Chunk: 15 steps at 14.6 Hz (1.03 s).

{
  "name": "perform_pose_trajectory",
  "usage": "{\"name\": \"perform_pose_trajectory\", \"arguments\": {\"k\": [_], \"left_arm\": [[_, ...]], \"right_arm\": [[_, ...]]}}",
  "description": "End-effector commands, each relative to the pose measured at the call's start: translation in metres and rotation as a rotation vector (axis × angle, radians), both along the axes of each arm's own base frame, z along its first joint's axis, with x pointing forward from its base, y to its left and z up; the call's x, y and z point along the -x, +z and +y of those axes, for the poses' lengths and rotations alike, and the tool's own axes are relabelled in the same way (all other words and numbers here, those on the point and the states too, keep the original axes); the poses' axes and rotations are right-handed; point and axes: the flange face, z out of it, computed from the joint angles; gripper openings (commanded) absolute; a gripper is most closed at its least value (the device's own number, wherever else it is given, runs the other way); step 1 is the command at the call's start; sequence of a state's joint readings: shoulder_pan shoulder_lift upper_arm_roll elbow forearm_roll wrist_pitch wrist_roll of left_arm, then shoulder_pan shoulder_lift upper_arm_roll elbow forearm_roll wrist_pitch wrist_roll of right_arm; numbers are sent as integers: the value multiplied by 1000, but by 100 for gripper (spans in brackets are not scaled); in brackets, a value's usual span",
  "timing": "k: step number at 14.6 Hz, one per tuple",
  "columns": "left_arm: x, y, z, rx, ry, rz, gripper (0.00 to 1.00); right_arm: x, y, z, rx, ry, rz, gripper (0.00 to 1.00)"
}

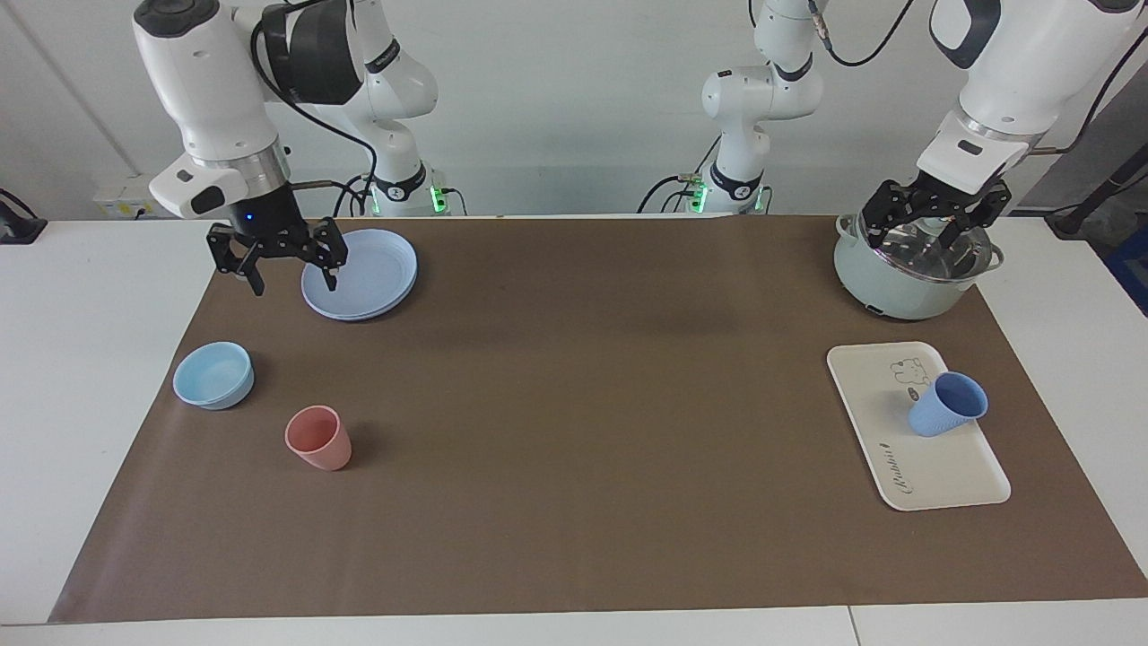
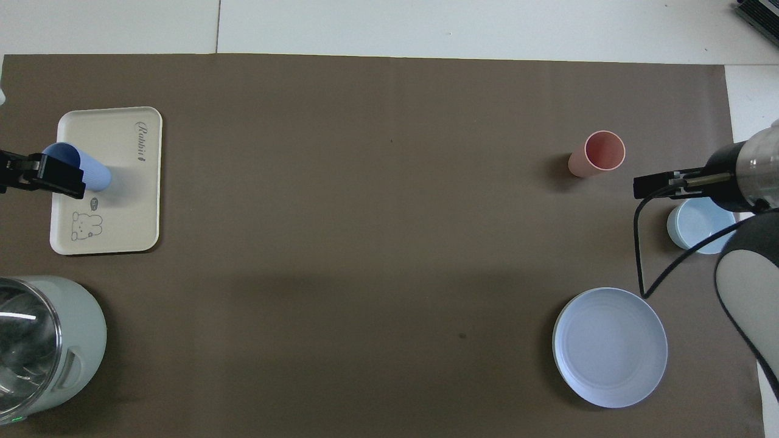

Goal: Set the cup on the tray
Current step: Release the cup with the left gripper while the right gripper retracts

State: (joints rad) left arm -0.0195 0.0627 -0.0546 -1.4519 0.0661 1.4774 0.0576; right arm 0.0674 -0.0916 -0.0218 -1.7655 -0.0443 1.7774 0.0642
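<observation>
Brown mat point(image 1: 574, 431) is covering the white table, and the blue cup point(image 1: 947, 405) is sitting on the cream tray point(image 1: 933, 467) at the left arm's end. Left gripper point(image 1: 933, 229) is hanging spread open over the tray, while the right gripper point(image 1: 285, 269) is hovering open by the round plate point(image 1: 377, 269).

We see two arms with glossy white rounded shells, dark grey to black bands at the joints and a brushed metal ring at each wrist, and green lights glow at both bases. Black cables loop along the upper links, and one thick black cable runs down to the right gripper point(image 1: 287, 269), a black, skeletal linkage with slim dark fingers point(image 1: 254, 276) under a white camera housing. The left gripper point(image 1: 937, 229) has the same black open-frame build beneath a white angular block.
</observation>
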Motion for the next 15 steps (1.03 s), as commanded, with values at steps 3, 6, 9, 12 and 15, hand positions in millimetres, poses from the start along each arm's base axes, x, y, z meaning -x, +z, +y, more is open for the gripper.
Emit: {"name": "perform_pose_trajectory", "arguments": {"k": [3,6,9,12,15], "left_arm": [[3,-1,-10,88,31,-34,100],[4,-2,-9,86,34,-41,100],[5,-7,-6,78,35,-31,100],[10,-10,-7,71,32,-12,100],[14,-10,-9,62,28,0,100]], "right_arm": [[32,63,-18,-55,-140,65,100],[38,62,-29,-57,-152,69,100],[41,61,-25,-57,-141,73,100],[40,60,-27,-57,-136,67,100],[42,61,-36,-56,-130,76,100]]}}
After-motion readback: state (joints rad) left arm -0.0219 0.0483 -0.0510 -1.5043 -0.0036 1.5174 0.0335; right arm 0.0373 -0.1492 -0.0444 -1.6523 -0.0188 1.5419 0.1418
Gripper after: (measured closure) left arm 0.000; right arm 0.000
